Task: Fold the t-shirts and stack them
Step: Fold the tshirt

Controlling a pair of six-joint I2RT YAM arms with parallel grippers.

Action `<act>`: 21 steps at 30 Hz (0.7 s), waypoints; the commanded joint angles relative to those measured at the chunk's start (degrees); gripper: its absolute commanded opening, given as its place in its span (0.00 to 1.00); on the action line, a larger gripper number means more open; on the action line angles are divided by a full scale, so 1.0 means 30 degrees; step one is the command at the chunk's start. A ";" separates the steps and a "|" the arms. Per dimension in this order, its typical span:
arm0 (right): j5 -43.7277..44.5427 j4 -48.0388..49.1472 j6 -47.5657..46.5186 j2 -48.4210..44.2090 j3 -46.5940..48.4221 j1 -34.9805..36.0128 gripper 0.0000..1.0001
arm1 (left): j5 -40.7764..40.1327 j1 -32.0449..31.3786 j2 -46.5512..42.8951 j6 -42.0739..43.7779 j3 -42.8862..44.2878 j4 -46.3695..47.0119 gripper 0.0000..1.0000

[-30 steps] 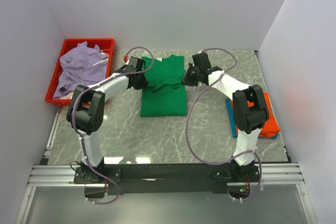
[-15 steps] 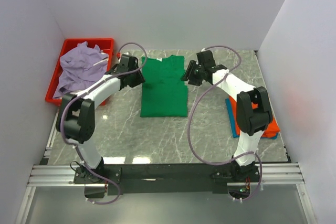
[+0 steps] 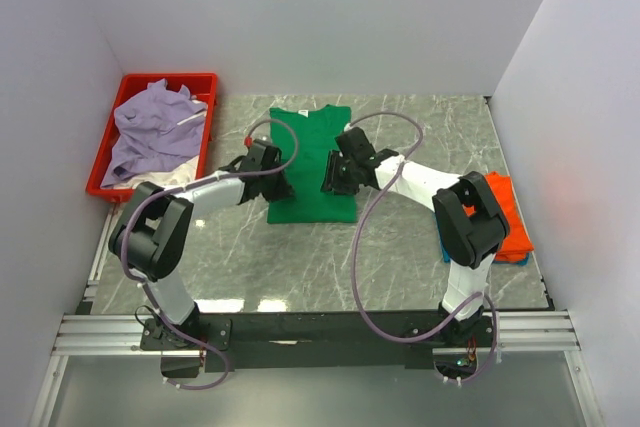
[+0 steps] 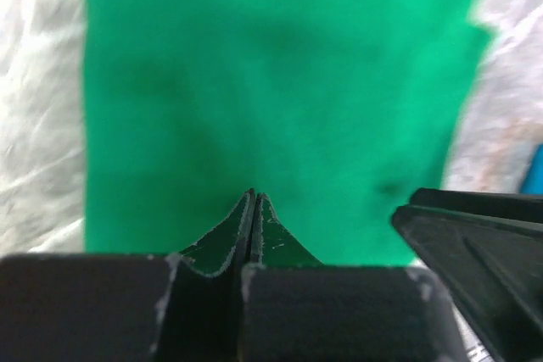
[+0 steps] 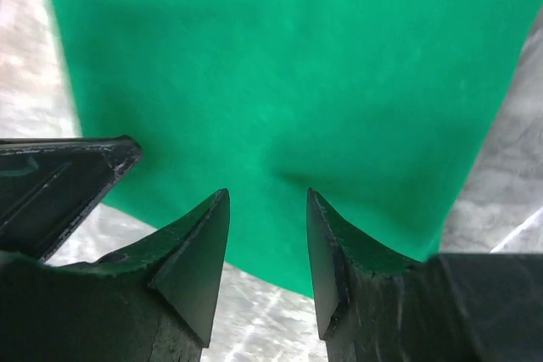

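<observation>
While the bright green short-sleeved cloth t-shirt (image 3: 312,152) is lying folded in a long strip at the centre of the frame, the left gripper (image 4: 254,199) is sitting clenched at its lower left edge and the right gripper (image 5: 267,195) is hanging parted over its lower right.

Bright green on the tee (image 3: 311,137) - solid, no print, no stripe. Red tray (image 3: 170,78), and the tee (image 3: 150,132) in it reads lavender, plain as well. Orange tee (image 3: 516,232), vivid, with a blue tee (image 3: 515,260) edging it. Table (image 3: 300,267) is grey marble, pale veins all through - and the cable (image 3: 357,267) shows mauve.
</observation>
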 commanded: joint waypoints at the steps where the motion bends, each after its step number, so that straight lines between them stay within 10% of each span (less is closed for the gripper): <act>1: 0.1202 0.0213 0.0111 0.0417 -0.0962 0.0075 0.48 | 0.0075 -0.0053 -0.0011 -0.1000 -0.1272 0.1680 0.01; 21: 0.4307 -0.2100 -0.0300 -0.2863 -0.1729 0.1303 0.48 | -0.0101 -0.0024 -0.3701 -0.1205 -0.4175 0.1916 0.01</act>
